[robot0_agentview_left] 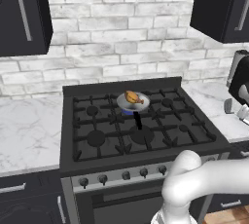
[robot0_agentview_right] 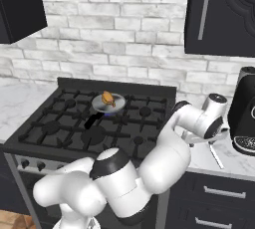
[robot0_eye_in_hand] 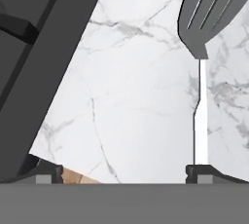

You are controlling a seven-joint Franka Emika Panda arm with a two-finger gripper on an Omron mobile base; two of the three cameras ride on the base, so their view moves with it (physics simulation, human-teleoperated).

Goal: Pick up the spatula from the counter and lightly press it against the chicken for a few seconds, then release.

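The spatula (robot0_eye_in_hand: pixel 200 96) lies flat on the white marble counter (robot0_eye_in_hand: pixel 136 101), its dark slotted head (robot0_eye_in_hand: pixel 214 9) away from my hand and its pale handle running back toward me. My gripper (robot0_eye_in_hand: pixel 126 174) hovers over the counter and is open with nothing between its fingers. The handle's end meets the right fingertip (robot0_eye_in_hand: pixel 209 172) rather than the gap. In the right base view the handle (robot0_agentview_right: pixel 216 156) shows on the counter right of the stove, under my hand. The chicken (robot0_agentview_left: pixel 133 97) (robot0_agentview_right: pixel 107 97) sits in a small pan (robot0_agentview_left: pixel 122 102) on a rear burner.
The black gas stove (robot0_agentview_left: pixel 141 135) takes up the middle, and its dark edge (robot0_eye_in_hand: pixel 44 62) runs along the left of the hand view. A dark coffee machine (robot0_agentview_right: pixel 245 118) stands on the counter just right of the spatula. Dark cabinets hang above on both sides.
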